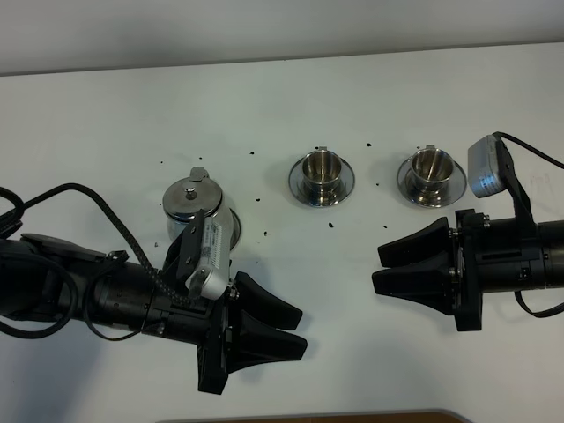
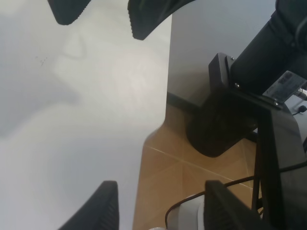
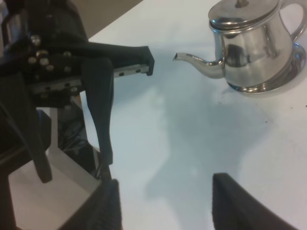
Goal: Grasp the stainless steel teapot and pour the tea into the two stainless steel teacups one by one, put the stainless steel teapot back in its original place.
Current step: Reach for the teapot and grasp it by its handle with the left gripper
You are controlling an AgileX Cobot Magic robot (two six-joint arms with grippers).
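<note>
Pointing right at lower left above the white counter (image 1: pixel 106 106): black left hand (image 1: pixel 300 332), released, empty. Opposite, black right hand (image 1: pixel 379 267), also released. Standing left of centre on a round steel saucer (image 3: pixel 283 82): shiny stainless steel teapot (image 1: pixel 189 198). Upper centre, small steel teacup (image 1: pixel 322 169); upper right, second teacup (image 1: pixel 430 167).

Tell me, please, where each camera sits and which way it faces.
Exterior high: overhead, looking down on table, teapot, two teacups; both arms show.
Left wrist: on the left arm, facing past its open jaws at table edge and floor.
Right wrist: on the right arm, facing the teapot; its jaws and the left arm show.
Shared: the teapot, in exterior high and right wrist.
</note>
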